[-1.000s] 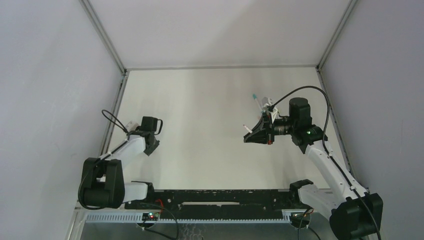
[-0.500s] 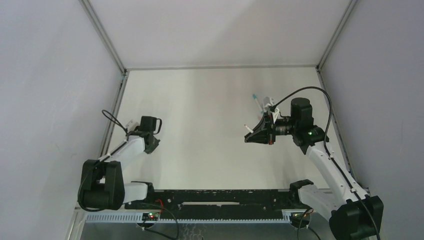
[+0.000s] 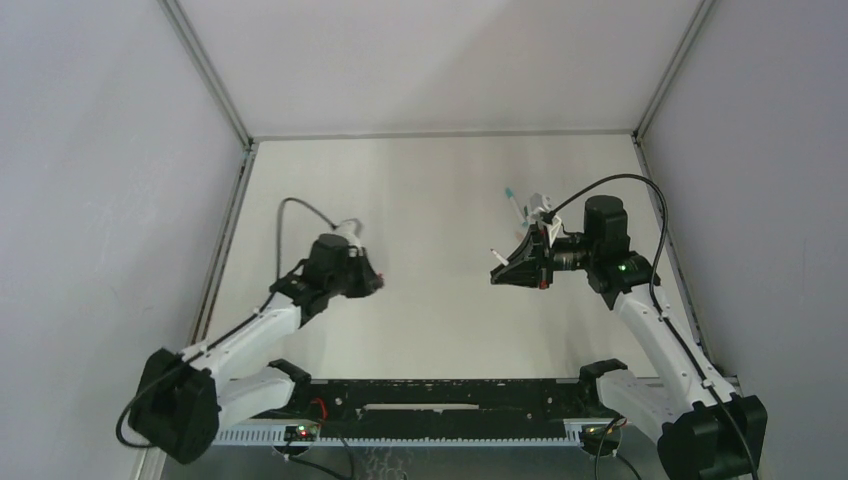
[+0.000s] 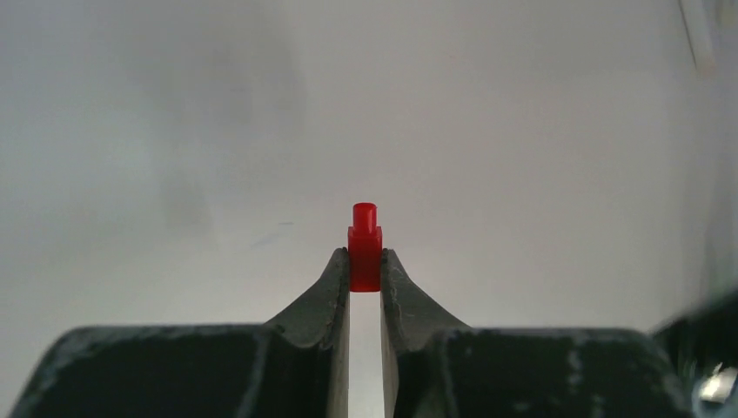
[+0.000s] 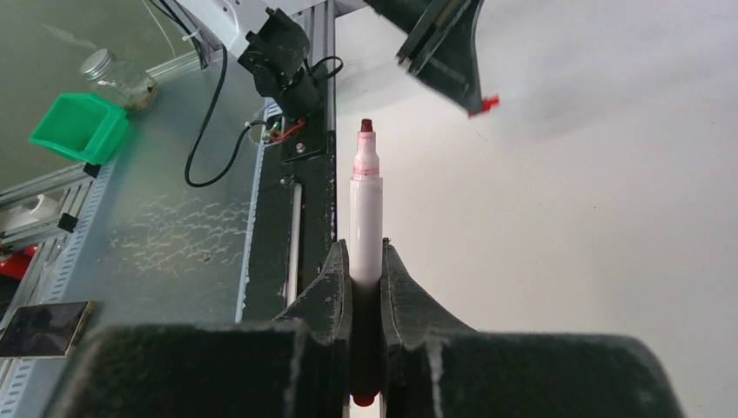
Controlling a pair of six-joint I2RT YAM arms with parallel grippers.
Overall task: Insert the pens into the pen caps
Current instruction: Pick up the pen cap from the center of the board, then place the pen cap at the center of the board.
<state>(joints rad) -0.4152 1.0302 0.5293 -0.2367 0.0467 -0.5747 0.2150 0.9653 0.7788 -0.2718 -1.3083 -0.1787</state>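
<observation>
My left gripper (image 3: 378, 283) is shut on a small red pen cap (image 4: 365, 248), which sticks out beyond the fingertips (image 4: 338, 266) above the white table. My right gripper (image 3: 497, 272) is shut on a white-barrelled pen (image 5: 365, 218) with a dark red tip, which points towards the left gripper. In the right wrist view the left gripper (image 5: 448, 48) and its red cap (image 5: 489, 104) show above and right of the pen tip, apart from it. A teal-capped pen (image 3: 512, 199) lies on the table behind the right gripper. The other caps are out of view.
A black rail (image 3: 430, 392) runs along the table's near edge between the arm bases. Grey walls enclose the table on three sides. Beyond the table, the right wrist view shows a green bin (image 5: 78, 126) and a glass jar (image 5: 117, 78).
My left arm has swung from the table's left edge towards the middle, carrying the red cap closer to the pen. My right gripper has barely moved.
</observation>
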